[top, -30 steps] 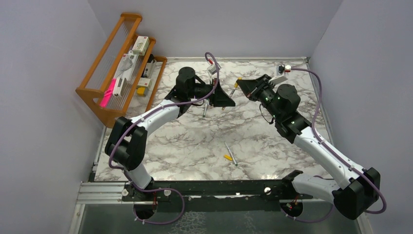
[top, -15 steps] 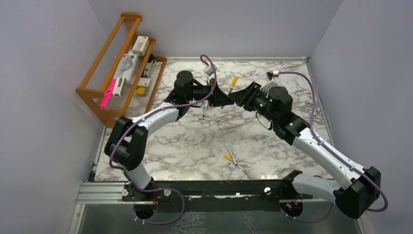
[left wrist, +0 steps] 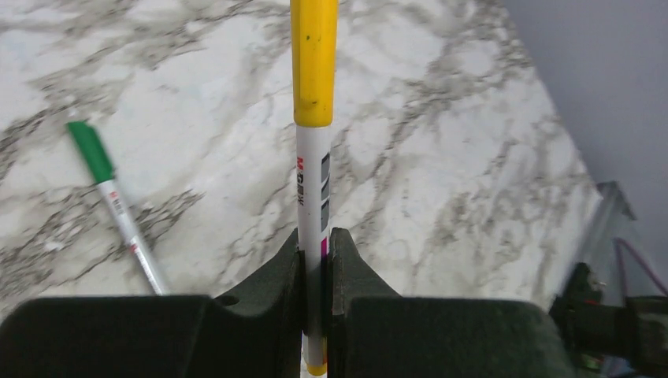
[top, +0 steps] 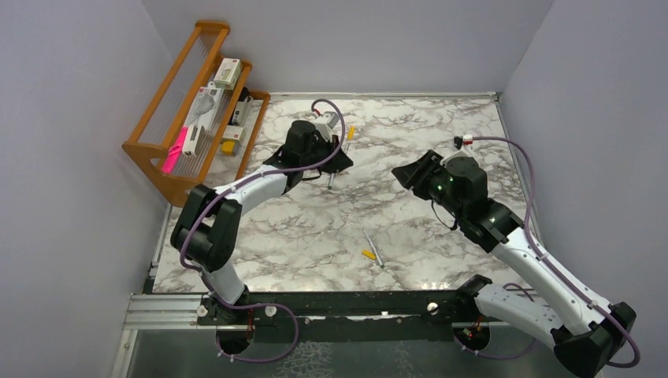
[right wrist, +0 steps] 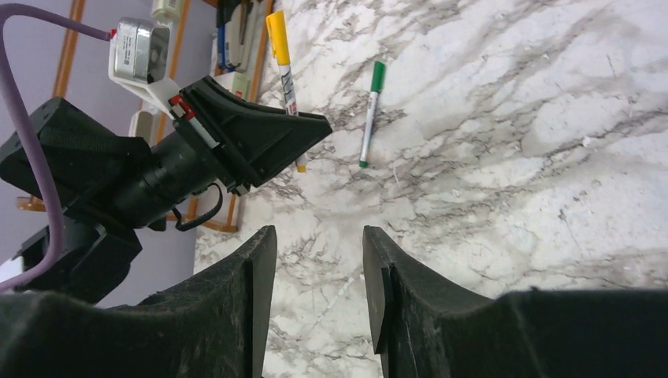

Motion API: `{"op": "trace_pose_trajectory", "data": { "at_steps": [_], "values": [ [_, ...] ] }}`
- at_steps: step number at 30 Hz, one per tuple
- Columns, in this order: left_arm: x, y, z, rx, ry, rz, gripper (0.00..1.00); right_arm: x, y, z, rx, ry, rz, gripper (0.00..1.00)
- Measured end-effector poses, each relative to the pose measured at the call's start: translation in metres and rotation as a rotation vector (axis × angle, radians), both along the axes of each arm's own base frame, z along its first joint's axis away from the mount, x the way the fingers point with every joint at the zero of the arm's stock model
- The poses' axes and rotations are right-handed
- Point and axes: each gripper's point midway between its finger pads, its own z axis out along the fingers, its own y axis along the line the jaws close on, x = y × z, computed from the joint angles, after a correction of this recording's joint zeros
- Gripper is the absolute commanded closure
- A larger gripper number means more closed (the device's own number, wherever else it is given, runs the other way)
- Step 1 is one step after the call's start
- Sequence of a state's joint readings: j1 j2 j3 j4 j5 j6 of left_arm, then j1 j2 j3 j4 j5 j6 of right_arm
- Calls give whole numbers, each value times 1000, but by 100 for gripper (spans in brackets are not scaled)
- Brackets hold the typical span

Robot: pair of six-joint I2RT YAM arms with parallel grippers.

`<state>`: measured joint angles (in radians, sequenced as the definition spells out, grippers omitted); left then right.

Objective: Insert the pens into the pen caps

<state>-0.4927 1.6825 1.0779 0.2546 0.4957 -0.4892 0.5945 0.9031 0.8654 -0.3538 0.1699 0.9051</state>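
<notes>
My left gripper (top: 340,160) is shut on a pale grey pen (left wrist: 313,197) that wears a yellow-orange cap (left wrist: 313,63); the capped end sticks out past the fingers, above the table's far middle (top: 350,132). A second pen with a dark green cap (left wrist: 90,151) lies on the marble just beside it (top: 331,179). My right gripper (top: 398,175) is open and empty (right wrist: 319,236), apart from the left gripper and facing it (right wrist: 260,134). A third pen (top: 373,249) lies near the front middle with a loose yellow-orange cap (top: 368,254) beside it.
A wooden rack (top: 150,150) stands along the left wall, with a pink marker (top: 175,151) and small boxes in it. Grey walls close the table at the back, left and right.
The right gripper has let go of the yellow-capped pen, opened and drawn back to the right. The left gripper has swung left, carrying the capped pen.
</notes>
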Motion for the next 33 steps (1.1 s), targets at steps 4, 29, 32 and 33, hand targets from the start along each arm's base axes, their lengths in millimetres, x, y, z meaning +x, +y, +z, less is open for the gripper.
{"op": "trace_pose_trajectory", "data": {
  "at_steps": [4,29,32,33],
  "values": [
    [9,20,-40,178,39,102,100,-6,-4,-20,-14,48,-11,58],
    [31,32,-129,413,212,202,86,-1,6,-51,-48,132,13,60],
    [29,33,-133,417,231,205,83,-1,6,-51,-48,132,13,60],
    [28,33,-135,419,236,206,80,-1,6,-51,-48,132,13,60]
  ]
}}
